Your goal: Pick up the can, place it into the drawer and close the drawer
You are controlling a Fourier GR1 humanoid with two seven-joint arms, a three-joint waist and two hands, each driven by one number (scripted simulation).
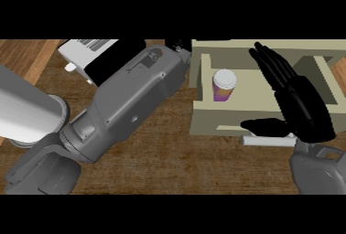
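The can (224,85), purple and orange with a white top, stands upright inside the open beige drawer (202,119), near its left wall. My right hand (307,114) is open above the drawer's right half, fingers straight and pointing away from me, thumb stretched left over the drawer's front edge. It is to the right of the can and apart from it. The drawer's white bar handle (269,141) shows just below the thumb. My left forearm (128,105) slants up across the middle of the view. Only a dark bit of my left hand (178,44) shows at the top, beside the drawer's back left corner.
A white toaster (84,52) with a black side stands at the back left, partly behind the left forearm. A large pale grey cylinder (24,112) fills the left edge. Brown wooden countertop (182,160) lies in front of the drawer.
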